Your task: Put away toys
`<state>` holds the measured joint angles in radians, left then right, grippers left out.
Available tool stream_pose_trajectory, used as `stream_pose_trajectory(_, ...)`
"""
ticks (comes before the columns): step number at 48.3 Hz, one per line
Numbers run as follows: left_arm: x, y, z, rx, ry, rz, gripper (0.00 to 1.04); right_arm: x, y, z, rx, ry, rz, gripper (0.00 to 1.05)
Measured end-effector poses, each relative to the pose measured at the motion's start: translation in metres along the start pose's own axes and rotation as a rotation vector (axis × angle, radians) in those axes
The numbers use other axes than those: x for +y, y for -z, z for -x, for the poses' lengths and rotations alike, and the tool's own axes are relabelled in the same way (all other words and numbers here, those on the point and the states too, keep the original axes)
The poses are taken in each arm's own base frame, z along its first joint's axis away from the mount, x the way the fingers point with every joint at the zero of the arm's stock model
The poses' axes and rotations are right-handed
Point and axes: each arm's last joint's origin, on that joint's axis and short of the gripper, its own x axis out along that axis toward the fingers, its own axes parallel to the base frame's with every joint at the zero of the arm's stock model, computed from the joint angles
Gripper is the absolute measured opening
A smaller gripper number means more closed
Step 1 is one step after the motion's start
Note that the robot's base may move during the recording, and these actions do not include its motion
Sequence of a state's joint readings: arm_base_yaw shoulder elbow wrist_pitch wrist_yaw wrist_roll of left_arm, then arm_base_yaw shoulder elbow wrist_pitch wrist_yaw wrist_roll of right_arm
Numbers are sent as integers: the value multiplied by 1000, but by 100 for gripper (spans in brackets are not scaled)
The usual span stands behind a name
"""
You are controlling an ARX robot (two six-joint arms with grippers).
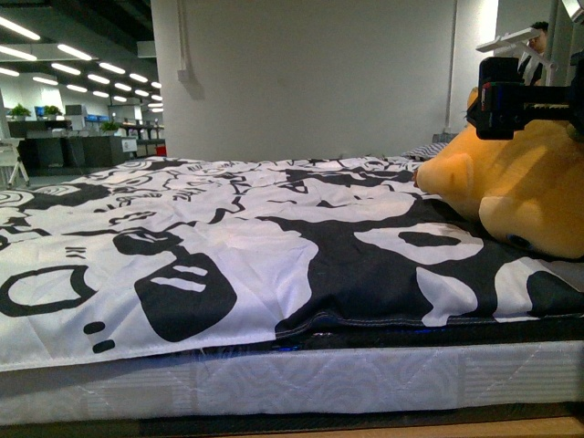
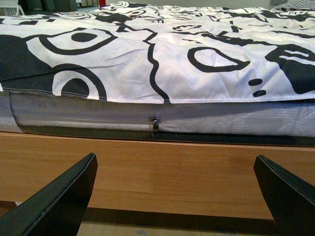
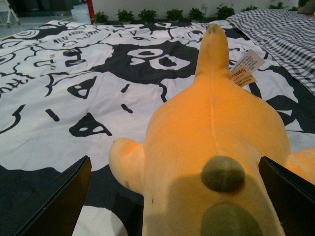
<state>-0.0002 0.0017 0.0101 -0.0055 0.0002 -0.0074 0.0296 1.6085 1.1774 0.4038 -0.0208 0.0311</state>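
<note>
Toy: soft yellow-orange plush animal (image 1: 525,196), not yet put away, is left on the black-and-white bed cover (image 1: 228,237).
Right fingers (image 3: 56,204): spread above it, nothing gripped.
Left fingers (image 2: 59,201): spread, empty.

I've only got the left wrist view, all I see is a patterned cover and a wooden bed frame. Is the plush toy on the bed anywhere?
Observer: Yes. The front view shows a yellow-orange plush toy lying on the black-and-white cover, toward the robot's right.
Operator: Is anything gripping it?
Observer: No. The right pincer is open, with one finger on either side of the toy.
Operator: What else is over there?
Observer: A grey checked cloth lies beside the cover, past the toy.
</note>
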Motion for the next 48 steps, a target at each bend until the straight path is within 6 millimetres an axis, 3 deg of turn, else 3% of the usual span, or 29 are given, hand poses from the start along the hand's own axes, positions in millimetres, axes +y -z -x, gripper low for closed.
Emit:
stream_pose_trajectory(15,0,0,0,0,0,0,99,-2,1,-17,16,14,18,104)
stream_pose_trajectory(27,0,0,0,0,0,0,99,-3,17,-28,66,32,26,104)
stream_pose_trajectory(48,0,0,0,0,0,0,99,-3,26,-36,92,48,36,104)
